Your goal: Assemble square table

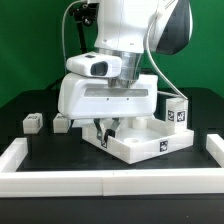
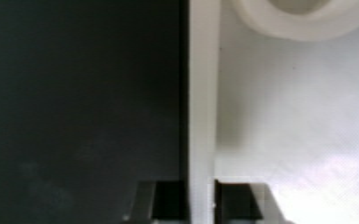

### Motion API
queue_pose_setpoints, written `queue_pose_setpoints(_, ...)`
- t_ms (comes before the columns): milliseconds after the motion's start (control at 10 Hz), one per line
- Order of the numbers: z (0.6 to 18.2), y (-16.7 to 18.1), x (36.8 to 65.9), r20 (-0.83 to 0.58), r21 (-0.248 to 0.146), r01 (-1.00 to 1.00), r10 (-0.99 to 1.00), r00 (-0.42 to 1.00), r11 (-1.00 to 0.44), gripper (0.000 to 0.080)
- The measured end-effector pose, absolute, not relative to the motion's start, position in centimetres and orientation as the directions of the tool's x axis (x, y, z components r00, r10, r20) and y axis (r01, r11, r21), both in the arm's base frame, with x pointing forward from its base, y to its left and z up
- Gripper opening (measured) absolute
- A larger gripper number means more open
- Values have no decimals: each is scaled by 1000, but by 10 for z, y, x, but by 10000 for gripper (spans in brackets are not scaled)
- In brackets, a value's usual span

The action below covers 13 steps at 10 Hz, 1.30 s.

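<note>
The square table's white slab lies on the black surface right of centre in the exterior view, with tags on its front edge. My gripper comes down on its left edge. In the wrist view, the slab's thin edge runs straight between my two dark fingers, which are shut on it. The gripper holds it there. A corner hole shows on the slab's white face. One tagged leg stands upright at the slab's far right corner. Two loose legs lie to the exterior view's left.
A long white rail borders the black surface along the front and turns up at both ends. Black table shows beside the slab in the wrist view. The arm's white body hides the area behind the gripper.
</note>
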<state>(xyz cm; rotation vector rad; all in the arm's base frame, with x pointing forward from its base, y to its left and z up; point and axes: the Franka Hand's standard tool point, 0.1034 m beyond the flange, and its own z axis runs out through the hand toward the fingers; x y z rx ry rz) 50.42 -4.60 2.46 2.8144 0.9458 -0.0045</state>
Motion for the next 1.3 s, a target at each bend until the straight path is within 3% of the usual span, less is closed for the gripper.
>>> queue_pose_setpoints(200, 25, -46, 506, -80, 161, 676, 673, 735, -719, 67)
queue_pose_setpoints(400, 31, -33, 524, -127, 151, 815, 806, 578, -560, 67)
queue_pose_setpoints(700, 27, -13, 544, -188, 103, 933, 914, 359, -346, 66)
queue_pose_setpoints(1300, 27, -16, 545, -246, 46, 995, 965, 97, -88, 63)
